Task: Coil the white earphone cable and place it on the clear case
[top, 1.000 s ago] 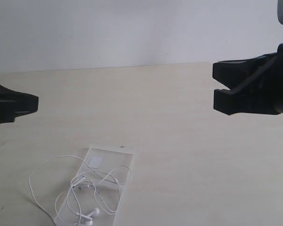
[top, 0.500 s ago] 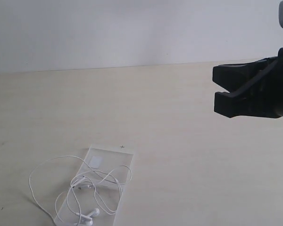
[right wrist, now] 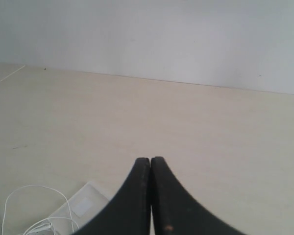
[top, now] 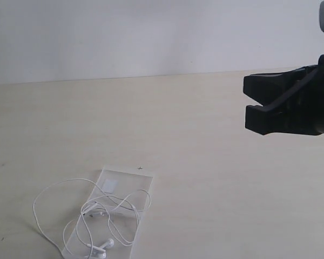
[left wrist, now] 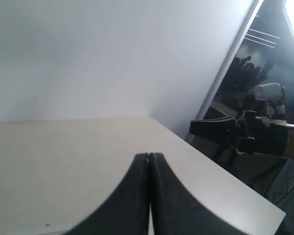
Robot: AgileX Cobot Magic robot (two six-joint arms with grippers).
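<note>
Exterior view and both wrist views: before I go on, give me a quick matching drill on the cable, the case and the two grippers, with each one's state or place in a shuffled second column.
Things:
1. white earphone cable
2. clear case
3. left gripper
4. right gripper

States or places:
A. shut, outside the exterior view
B. shut, at the right edge of the exterior view
C. lying flat on the table, see-through
D. in loose loops, partly over the case and partly on the table

Pairs: 1-D, 2-C, 3-A, 4-B
</note>
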